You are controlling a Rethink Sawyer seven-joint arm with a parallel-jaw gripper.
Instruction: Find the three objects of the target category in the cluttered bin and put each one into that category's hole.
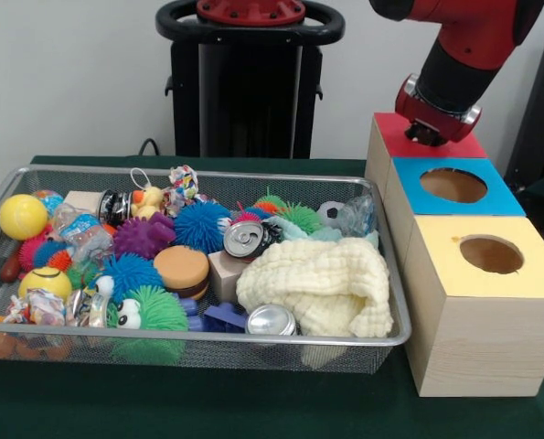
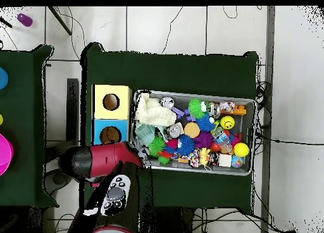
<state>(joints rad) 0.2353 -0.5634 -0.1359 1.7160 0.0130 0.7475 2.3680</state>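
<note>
The silver wire mesh bin lies on the green table, full of toys; it also shows in the overhead view. A small yellow plush duck sits near the bin's far rim and shows in the overhead view. I cannot make out a striped tiger. The pale wooden box's red-painted top is at the far right. My gripper hangs right over it and hides the hole. It is partly open; I cannot tell whether it holds anything. In the overhead view the red arm covers the red box.
A cream knitted cloth, two drink cans, spiky balls and a yellow ball fill the bin. The blue-surround opening and the yellow-surround opening lie nearer the camera. The black pedestal stands behind.
</note>
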